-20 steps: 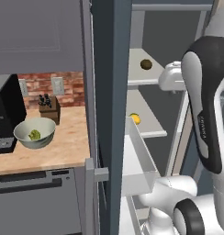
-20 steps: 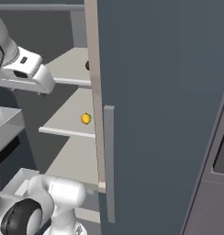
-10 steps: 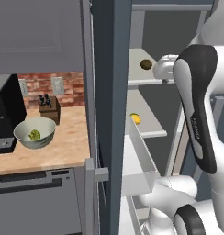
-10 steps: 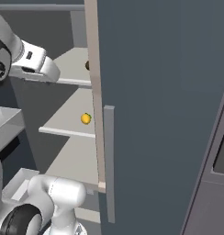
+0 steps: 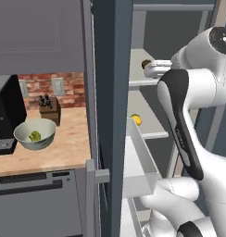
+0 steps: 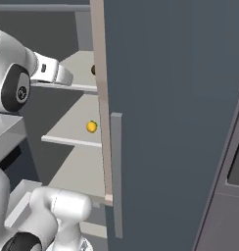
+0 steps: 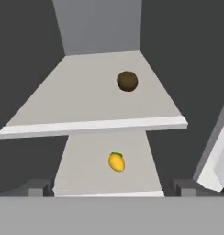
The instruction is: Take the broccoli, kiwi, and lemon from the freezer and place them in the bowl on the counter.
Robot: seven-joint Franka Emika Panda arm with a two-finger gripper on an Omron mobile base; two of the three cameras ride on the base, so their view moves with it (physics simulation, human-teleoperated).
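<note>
The two-finger gripper (image 7: 112, 189) stands wide open and empty; the small dark brown kiwi (image 7: 127, 81) lies ahead on the upper white freezer shelf (image 7: 63, 105), well apart.

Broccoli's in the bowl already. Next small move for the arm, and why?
Probably ease the open end effector forward over the upper shelf toward the kiwi: it sits nearly ahead in the hand view, ungrasped, while the lemon lies one shelf lower.
</note>
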